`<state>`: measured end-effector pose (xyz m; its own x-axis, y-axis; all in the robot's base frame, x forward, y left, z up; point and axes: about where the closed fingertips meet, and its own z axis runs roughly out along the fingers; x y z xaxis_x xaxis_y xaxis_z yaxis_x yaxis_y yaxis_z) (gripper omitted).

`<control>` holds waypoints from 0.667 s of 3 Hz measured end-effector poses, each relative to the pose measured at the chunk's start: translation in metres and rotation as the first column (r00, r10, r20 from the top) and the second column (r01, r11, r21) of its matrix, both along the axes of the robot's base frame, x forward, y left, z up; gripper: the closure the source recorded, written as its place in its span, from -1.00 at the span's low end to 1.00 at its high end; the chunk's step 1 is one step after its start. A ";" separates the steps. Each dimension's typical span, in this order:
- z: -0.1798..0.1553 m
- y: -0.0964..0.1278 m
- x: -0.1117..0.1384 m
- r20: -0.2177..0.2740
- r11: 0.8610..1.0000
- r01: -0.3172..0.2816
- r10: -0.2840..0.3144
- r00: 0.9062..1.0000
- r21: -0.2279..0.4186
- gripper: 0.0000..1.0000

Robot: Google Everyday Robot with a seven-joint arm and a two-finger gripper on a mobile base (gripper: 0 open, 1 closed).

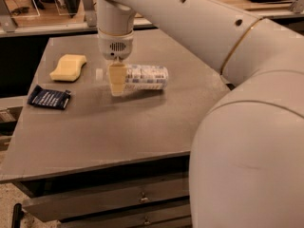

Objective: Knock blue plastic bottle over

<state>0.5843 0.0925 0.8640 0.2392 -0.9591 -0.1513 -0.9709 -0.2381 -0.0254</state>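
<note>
The blue plastic bottle (145, 76) lies on its side on the grey table (123, 127), its white-and-blue label facing up and its white cap (99, 74) pointing left. My gripper (117, 80) hangs straight down from the white wrist (115, 42). Its cream tip is in front of the bottle's neck, hiding that part. Whether it touches the bottle I cannot tell.
A yellow sponge (69, 67) lies at the table's left, and a dark blue packet (49, 98) lies near the left edge in front of it. My large white arm (247, 127) fills the right side. Drawers (109, 201) sit under the table front.
</note>
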 end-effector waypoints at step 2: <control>0.001 0.004 0.004 0.025 1.000 0.000 0.000 1.000 0.018 -1.00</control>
<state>0.5888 0.0968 0.8647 0.2431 -0.9564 -0.1621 -0.9699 -0.2374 -0.0541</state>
